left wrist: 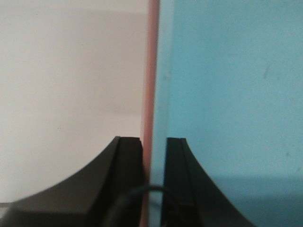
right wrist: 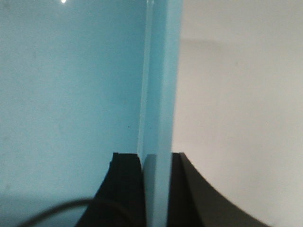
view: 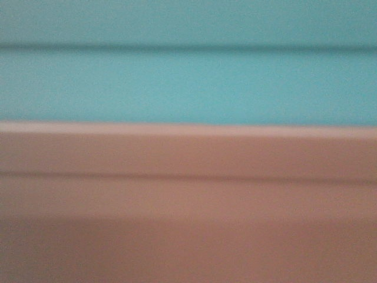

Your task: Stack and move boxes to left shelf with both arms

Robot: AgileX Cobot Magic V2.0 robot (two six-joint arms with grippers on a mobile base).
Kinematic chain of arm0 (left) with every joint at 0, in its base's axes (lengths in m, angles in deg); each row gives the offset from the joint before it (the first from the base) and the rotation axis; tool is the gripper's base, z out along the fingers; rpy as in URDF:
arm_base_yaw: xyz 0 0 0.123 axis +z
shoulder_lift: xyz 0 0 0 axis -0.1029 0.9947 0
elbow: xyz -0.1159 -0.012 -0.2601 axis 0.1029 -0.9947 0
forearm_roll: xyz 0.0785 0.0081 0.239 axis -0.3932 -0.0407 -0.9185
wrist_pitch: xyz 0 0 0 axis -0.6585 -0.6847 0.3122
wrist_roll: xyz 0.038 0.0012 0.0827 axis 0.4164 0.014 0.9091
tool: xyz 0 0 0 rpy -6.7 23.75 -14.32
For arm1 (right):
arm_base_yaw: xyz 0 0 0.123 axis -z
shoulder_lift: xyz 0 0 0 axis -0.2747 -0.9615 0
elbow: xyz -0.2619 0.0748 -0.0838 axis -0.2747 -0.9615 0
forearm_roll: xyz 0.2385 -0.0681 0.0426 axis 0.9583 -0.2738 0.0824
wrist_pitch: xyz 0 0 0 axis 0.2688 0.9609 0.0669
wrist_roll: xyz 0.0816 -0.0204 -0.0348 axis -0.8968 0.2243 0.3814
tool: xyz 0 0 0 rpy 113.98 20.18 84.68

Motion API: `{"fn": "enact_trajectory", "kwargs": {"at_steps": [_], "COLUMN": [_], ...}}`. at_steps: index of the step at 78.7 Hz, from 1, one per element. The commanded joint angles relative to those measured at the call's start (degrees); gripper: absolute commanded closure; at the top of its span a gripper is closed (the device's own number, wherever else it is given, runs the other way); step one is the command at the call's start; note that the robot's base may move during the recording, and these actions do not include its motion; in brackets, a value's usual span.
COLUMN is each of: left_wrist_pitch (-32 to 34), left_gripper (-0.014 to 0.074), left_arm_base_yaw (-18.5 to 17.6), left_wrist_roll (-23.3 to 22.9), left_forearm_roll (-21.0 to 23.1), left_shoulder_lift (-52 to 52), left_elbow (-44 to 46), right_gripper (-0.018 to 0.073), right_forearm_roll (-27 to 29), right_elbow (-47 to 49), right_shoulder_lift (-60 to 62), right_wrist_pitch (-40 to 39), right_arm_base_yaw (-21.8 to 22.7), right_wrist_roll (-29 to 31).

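Clamping nested walls of pink box [left wrist: 150, 71] and blue box [left wrist: 227, 94] in left claw [left wrist: 152, 142]; pinching blue wall, seemingly alone, in right claw [right wrist: 152, 157].

Support not identifiable. Front view, blurred: I see only the blue box [view: 188, 82] resting in the pink box [view: 188, 200], walls touching. On both wrist views a plain pale surface [left wrist: 71, 71] lies beyond the box walls; desk, floor or wall, I cannot tell.

Flat, dimmish light; front view badly blurred, wrist views soft, with a shadow low on the blue box [left wrist: 227, 104]
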Motion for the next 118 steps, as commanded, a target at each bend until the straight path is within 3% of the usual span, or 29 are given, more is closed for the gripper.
{"fn": "enact_trajectory", "kwargs": {"at_steps": [1, 33, 86, 118], "left_wrist_pitch": [-2.0, -2.8, -2.9, -2.9], "left_gripper": [0.0600, 0.0600, 0.0600, 0.0600], "left_arm_base_yaw": [-1.2, -7.0, -7.0, -7.0], "left_wrist_roll": [-1.6, -5.7, -5.7, -5.7], "left_forearm_roll": [1.9, 3.2, -0.3, 0.2], "left_shoulder_lift": [-3.4, -4.9, -4.9, -4.9], "left_elbow": [1.3, -3.6, -3.6, -3.6], "right_gripper": [0.0492, 0.0492, 0.0492, 0.0492], "right_forearm_roll": [-0.4, -2.1, -0.2, -0.4], "right_elbow": [0.6, -1.1, -2.1, -2.1], "right_shoulder_lift": [3.5, 4.5, 4.5, 4.5], "right_wrist_pitch": [-1.4, -0.3, -1.0, -0.4], "right_arm_base_yaw": [-1.7, -5.5, -5.6, -6.4], "right_wrist_roll": [-1.8, -4.4, -6.1, -6.3]}}
